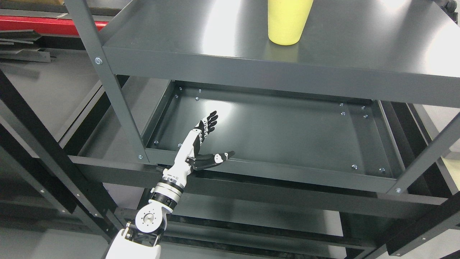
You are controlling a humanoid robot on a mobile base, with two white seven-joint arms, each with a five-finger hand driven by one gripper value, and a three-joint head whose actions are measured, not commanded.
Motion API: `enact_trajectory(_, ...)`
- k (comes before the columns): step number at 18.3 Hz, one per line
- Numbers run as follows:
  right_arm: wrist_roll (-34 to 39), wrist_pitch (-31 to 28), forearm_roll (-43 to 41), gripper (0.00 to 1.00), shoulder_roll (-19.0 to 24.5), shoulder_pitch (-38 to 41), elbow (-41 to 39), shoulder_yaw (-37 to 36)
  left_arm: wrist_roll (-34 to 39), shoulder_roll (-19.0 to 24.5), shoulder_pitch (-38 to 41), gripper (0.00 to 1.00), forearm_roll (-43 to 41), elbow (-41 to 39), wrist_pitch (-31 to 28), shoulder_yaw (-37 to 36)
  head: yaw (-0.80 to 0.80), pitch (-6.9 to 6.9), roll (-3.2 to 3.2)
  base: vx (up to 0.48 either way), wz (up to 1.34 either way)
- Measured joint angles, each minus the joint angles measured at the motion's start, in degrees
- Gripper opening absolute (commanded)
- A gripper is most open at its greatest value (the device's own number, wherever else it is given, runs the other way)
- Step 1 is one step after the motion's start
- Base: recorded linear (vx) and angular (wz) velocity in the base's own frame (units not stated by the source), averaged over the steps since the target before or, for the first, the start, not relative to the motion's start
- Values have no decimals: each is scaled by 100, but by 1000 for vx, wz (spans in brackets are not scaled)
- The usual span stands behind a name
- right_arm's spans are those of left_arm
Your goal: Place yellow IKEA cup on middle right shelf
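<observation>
Currently the yellow cup (286,22) stands upright on the upper shelf (222,43), near the front edge, right of centre. Left hand (202,144) is open and empty, fingers spread, over the near left corner of the lower shelf (273,133), well apart from the cup.

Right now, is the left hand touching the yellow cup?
Apart. Head view: left hand is open, down at the lower shelf; yellow cup stands on the shelf above.
</observation>
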State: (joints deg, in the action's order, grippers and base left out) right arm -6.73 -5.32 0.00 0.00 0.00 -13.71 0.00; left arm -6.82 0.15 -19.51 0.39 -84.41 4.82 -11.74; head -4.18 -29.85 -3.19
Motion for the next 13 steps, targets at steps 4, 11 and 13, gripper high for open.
enact_trajectory(4, 0, 0, 0, 99, 0, 0, 0, 0, 13, -5, 67, 99, -22, -166, -79, 96, 0, 0, 0, 0, 0)
enact_trajectory(11, 0, 0, 0, 99, 0, 0, 0, 0, 99, -9, 140, 99, -35, -689, -564, 211, 0, 0, 0, 0, 0)
enact_trajectory(13, 0, 0, 0, 99, 0, 0, 0, 0, 107, -10, 211, 99, -37, -817, -615, 233, 0, 0, 0, 0, 0)
